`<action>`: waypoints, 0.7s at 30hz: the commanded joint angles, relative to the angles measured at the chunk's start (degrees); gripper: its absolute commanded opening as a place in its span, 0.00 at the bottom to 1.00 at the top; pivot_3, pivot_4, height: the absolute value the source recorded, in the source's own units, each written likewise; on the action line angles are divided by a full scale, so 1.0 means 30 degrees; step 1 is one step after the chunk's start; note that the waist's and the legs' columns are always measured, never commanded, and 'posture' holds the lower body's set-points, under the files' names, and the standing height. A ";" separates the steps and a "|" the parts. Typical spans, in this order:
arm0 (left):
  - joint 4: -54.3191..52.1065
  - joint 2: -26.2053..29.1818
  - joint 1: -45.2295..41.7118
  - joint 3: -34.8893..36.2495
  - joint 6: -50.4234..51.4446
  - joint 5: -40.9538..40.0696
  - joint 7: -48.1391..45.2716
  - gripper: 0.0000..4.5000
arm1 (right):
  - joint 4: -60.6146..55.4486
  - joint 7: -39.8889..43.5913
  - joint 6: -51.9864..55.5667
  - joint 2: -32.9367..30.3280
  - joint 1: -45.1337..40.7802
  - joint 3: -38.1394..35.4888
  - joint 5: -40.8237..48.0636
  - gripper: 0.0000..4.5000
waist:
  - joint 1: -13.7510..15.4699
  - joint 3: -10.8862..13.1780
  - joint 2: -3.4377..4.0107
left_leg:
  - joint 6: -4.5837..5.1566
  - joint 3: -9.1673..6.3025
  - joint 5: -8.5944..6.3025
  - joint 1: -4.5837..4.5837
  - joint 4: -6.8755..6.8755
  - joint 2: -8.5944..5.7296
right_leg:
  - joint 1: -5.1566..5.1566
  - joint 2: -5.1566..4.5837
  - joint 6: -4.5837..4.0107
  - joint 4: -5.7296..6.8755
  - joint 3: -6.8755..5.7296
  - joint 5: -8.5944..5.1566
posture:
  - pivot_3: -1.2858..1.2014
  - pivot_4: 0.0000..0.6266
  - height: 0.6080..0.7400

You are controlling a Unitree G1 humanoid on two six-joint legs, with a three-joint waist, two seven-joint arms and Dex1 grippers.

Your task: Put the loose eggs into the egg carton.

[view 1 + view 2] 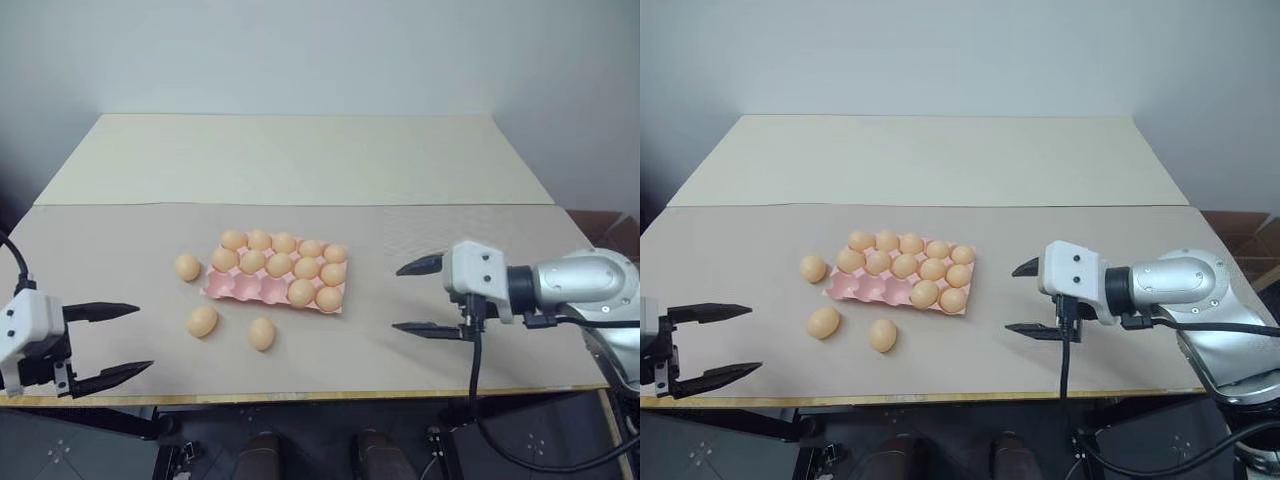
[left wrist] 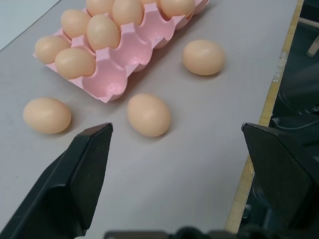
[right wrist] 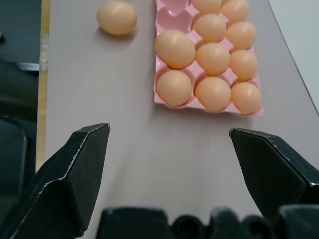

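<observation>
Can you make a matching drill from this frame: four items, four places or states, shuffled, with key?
Items:
1. pink three-row egg carton
2. three loose pale tan eggs
3. left gripper
4. right gripper

States:
A. open, empty, at the carton's right
B. near row has three empty cups
C. open, empty, at the table's left near edge
D. on the table, left and near side of the carton

Pairs: 1-B, 2-D, 3-C, 4-A
</observation>
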 commanded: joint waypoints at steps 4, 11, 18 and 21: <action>0.0544 0.0669 -0.0484 -0.0021 -0.0116 0.0129 -0.0272 1.00 | 0.0625 -0.2512 0.1016 0.4073 -0.2802 0.4670 -0.1405 0.99 | -0.0059 0.0000 0.0001 | 0.0000 0.0003 0.0000 -0.0007 0.0000 0.0002 | -0.0024 0.0007 0.0000 0.0025 0.0015 0.0000 | 0.52 0.24 1.00; 0.0616 0.0572 -0.0063 0.0185 -0.0212 0.0242 -0.0344 1.00 | 0.3294 -0.3792 0.0605 0.8362 -0.4910 0.9149 -0.3782 0.99 | -0.0015 -0.0004 -0.0007 | 0.0000 0.0000 0.0000 -0.0061 0.0001 -0.0019 | -0.0062 -0.0014 0.0001 0.0023 0.0012 -0.0001 | 0.52 0.24 1.00; 0.0123 0.0276 0.0929 0.0861 -0.0118 0.0144 -0.0162 1.00 | 0.5556 -0.4082 0.1197 1.0814 -0.6192 1.1479 -0.5166 0.99 | 0.0009 -0.0013 -0.0021 | 0.0000 -0.0005 0.0001 -0.0039 0.0002 -0.0015 | -0.0057 -0.0009 -0.0001 0.0049 0.0005 0.0000 | 0.52 0.24 1.00; 0.0114 0.0230 0.1222 0.0992 -0.0190 0.0164 -0.0187 1.00 | 0.6020 -0.4229 0.1000 1.1347 -0.6255 1.2073 -0.5805 0.99 | 0.0002 -0.0022 -0.0035 | -0.0001 -0.0001 0.0001 -0.0040 0.0002 -0.0018 | -0.0057 -0.0012 -0.0002 0.0046 0.0004 0.0001 | 0.52 0.24 1.00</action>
